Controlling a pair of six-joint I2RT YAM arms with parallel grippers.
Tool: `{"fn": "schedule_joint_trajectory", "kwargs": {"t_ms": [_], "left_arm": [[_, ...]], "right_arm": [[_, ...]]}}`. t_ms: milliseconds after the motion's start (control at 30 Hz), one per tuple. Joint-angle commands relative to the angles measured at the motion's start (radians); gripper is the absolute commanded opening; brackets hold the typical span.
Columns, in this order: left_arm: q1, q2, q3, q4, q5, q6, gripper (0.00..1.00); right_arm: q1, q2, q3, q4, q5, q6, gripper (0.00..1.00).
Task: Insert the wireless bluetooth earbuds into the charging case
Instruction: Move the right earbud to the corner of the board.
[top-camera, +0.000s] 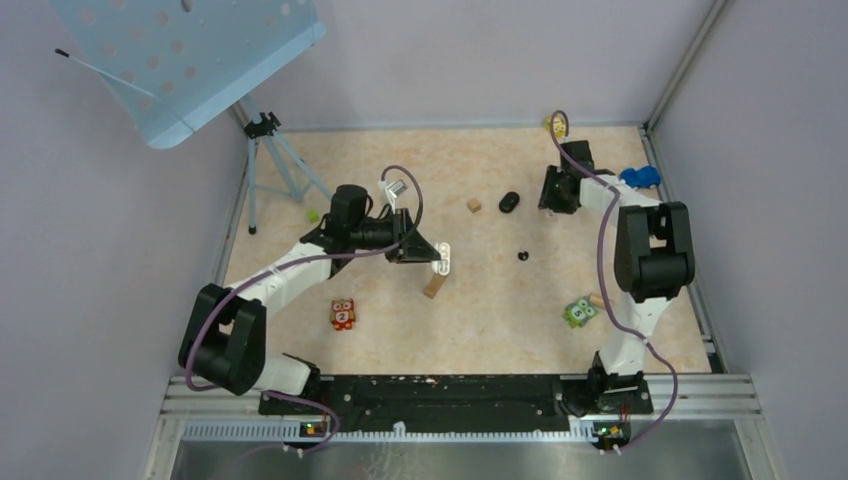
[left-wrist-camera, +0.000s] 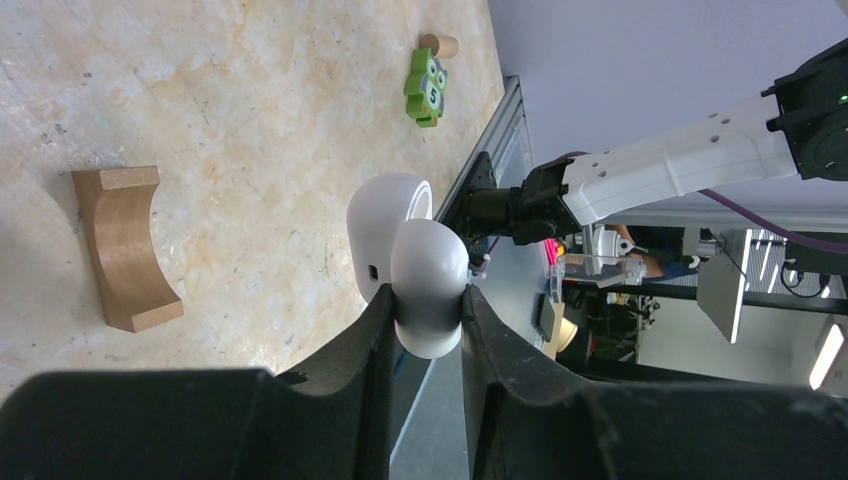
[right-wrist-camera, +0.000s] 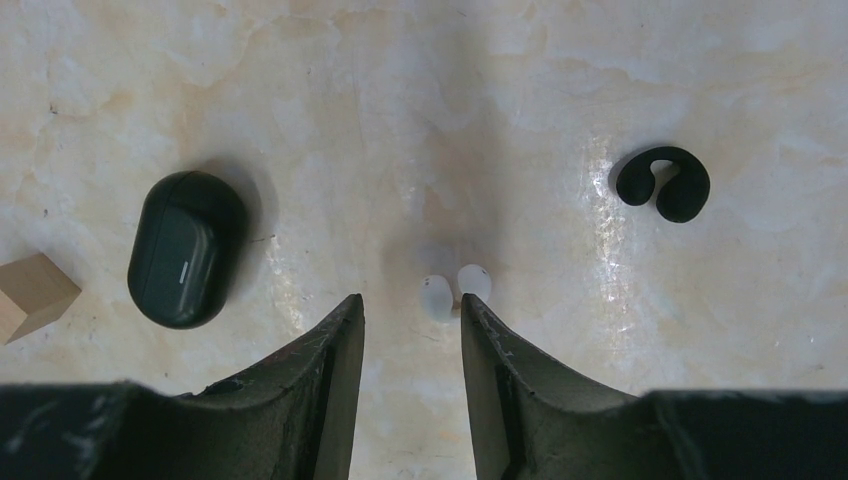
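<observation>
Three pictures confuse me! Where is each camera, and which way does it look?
Top external: high behind the arms, looking down at the table; the left arm and right arm show, bases at the bottom.
Left wrist: on the left arm, looking across the table toward the right arm; the left tool shows, shut on the white charging case.
Right wrist: on the right arm, looking straight down; the open right tool frames white earbuds.
Shared: the black case shows in the top and right wrist views.
</observation>
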Motion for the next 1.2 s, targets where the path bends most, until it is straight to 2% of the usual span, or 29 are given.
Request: {"fn": "schedule_joint_trajectory", "kwargs": {"t_ms": [0, 733, 1167], "left_arm": [[-0.004, -0.041, -0.014, 0.027, 0.000, 0.016, 0.02], [-0.004, -0.026, -0.013, 0.034, 0.006, 0.014, 0.02], [-0.004, -0.018, -0.002, 0.031, 0.014, 0.013, 0.02]], "right_arm": [[-0.005, 0.029, 0.036, 0.009, 0.000, -0.013, 0.40], [-0.005, 0.125, 0.138, -0.018, 0.024, -0.057, 0.41], [-0.008, 0.152, 0.165, -0.067, 0.101, -0.087, 0.41]]}}
